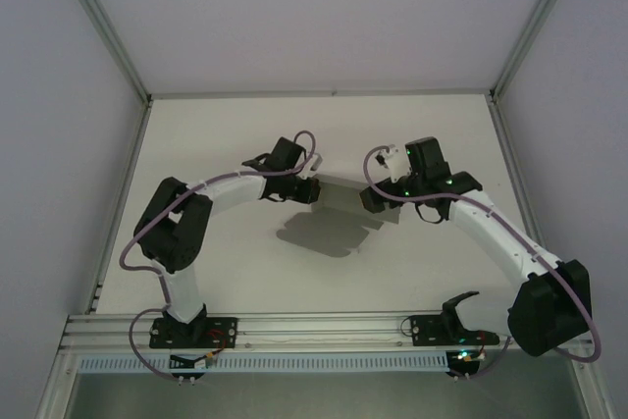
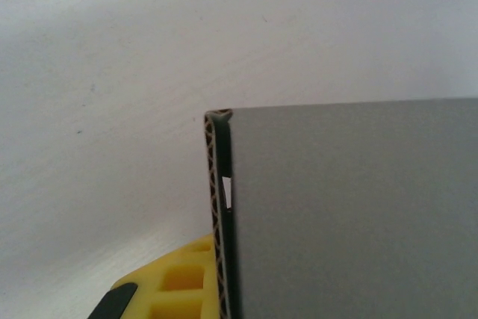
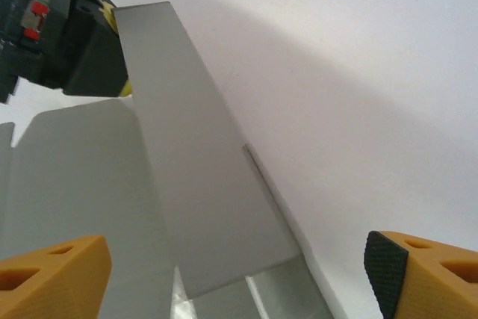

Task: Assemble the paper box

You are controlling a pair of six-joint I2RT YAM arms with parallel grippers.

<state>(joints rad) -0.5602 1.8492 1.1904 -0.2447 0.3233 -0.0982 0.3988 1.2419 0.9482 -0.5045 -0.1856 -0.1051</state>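
Observation:
The paper box (image 3: 194, 177) is a partly folded grey die-cut sheet with flaps, held up off the table between the two arms (image 1: 340, 193). My left gripper (image 1: 306, 189) is shut on the end of one long flap; from the right wrist it appears at the top left (image 3: 112, 50). Up close, the card's corrugated edge (image 2: 218, 207) runs beside the left gripper's yellow finger (image 2: 179, 282). My right gripper (image 3: 235, 282) is open, its orange fingers (image 3: 52, 274) wide apart on either side of the sheet without touching it.
The sheet's shadow (image 1: 324, 233) falls on the white table (image 1: 226, 272) just in front of the grippers. Pale walls with metal frame posts (image 1: 98, 26) enclose the table on three sides. A rail (image 1: 324, 326) runs along the near edge.

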